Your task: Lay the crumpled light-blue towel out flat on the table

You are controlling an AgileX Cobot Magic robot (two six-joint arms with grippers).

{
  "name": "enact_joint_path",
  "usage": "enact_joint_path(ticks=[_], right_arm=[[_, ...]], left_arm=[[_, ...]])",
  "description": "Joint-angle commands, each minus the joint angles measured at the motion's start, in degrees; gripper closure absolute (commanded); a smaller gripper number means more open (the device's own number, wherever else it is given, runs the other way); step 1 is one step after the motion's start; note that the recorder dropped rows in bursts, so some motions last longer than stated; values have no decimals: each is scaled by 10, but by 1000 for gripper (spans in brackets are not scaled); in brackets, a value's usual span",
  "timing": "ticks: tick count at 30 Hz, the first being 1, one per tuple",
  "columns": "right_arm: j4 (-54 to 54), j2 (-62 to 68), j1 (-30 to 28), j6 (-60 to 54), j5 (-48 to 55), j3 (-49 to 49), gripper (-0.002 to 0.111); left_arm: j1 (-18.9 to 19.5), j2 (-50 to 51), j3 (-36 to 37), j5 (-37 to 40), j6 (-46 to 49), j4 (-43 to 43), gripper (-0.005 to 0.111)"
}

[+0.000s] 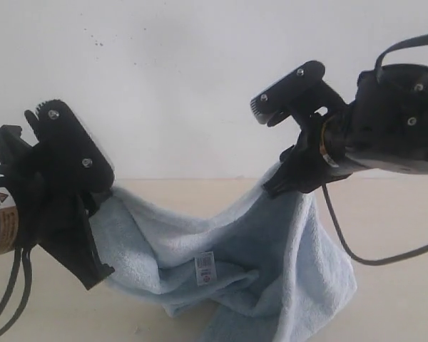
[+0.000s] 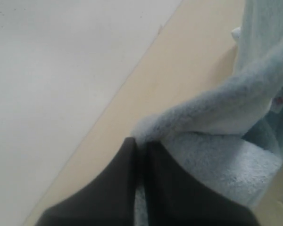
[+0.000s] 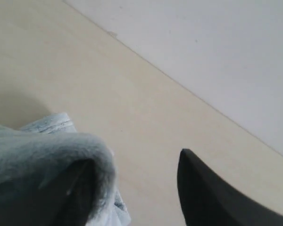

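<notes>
The light-blue towel (image 1: 235,249) hangs crumpled between my two grippers, its lower folds resting on the beige table (image 1: 392,235). A white tag (image 1: 205,268) with red print shows near its middle. My left gripper (image 1: 103,189) is shut on one towel edge; in the left wrist view its fingertips (image 2: 140,143) pinch the fluffy towel (image 2: 217,122). My right gripper (image 1: 265,148) is open, jaws wide apart. The towel (image 3: 47,150) still drapes over one finger of the right gripper (image 3: 134,162), while the other finger (image 3: 193,179) stands bare above the table (image 3: 108,84).
A plain white wall (image 1: 200,57) rises behind the table's far edge. A black cable (image 1: 349,249) loops down from the right arm beside the towel. Bare tabletop (image 2: 179,70) lies around the cloth.
</notes>
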Motion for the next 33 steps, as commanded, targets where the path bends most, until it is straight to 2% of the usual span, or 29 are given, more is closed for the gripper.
enact_joint_path(ticks=[1,3,9,10,15,19,23,25,33], right_arm=[[-7,-2,-1,12,101,-65,41],[-5,-2,-1,7,151,-90,37],[-5,-3,-1,-70,257,-106,37],[26,-3,-1,-85,266,-106,37],[239,-1,-1,-245,238,-106,37],[369,-1,-1,-268,220,-106,37],[589,-1,0,-359,217,-78,37],[628,5,0,-361,206,-58,37],[636,40,0,-287,98,44,37]], left_arm=[[24,44,1,41,-41,4,103],[40,67,-5,50,-80,4,103],[58,74,-5,45,-95,4,103],[58,74,-5,41,-95,4,103],[58,74,-5,32,-95,4,103],[58,74,-5,32,-95,1,103],[58,74,-5,32,-95,4,103],[58,74,-5,32,-95,4,103],[58,74,-5,32,-95,2,103]])
